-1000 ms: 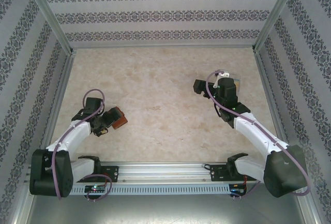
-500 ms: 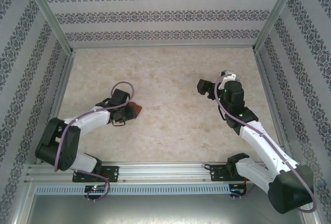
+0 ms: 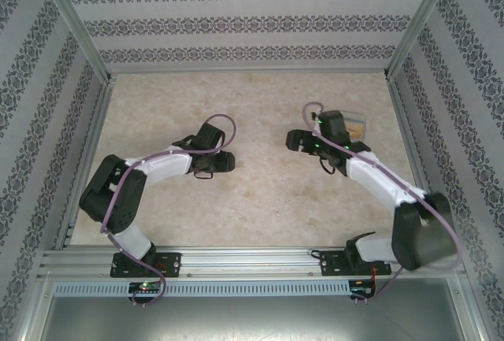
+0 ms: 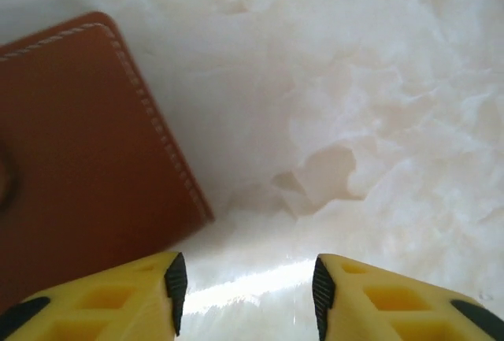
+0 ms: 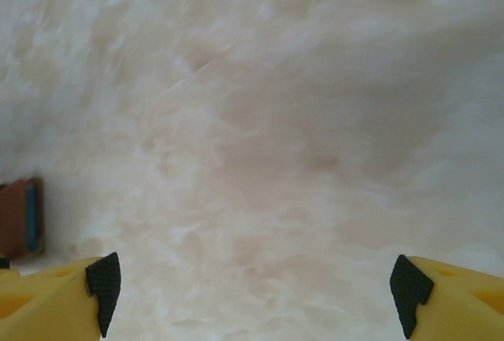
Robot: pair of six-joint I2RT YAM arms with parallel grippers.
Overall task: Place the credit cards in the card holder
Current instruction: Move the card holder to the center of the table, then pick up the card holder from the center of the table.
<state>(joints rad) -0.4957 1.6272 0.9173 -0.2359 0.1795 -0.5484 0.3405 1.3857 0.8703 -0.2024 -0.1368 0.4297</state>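
The card holder [image 4: 87, 152] is a reddish-brown leather wallet with pale stitching along its edge and a rounded corner. It lies flat on the desk [image 4: 378, 81], left of the desk's middle, outer face up, with a dark round snap [image 4: 5, 179] partly showing. In the right wrist view it shows as a small brown shape with a blue-teal strip along one side; whether that strip is lining or a card cannot be told. The credit cards [image 3: 357, 127] show as a small flat patch, orange-yellow on pale, in the desk's far right part near its right edge. They are too small to count.
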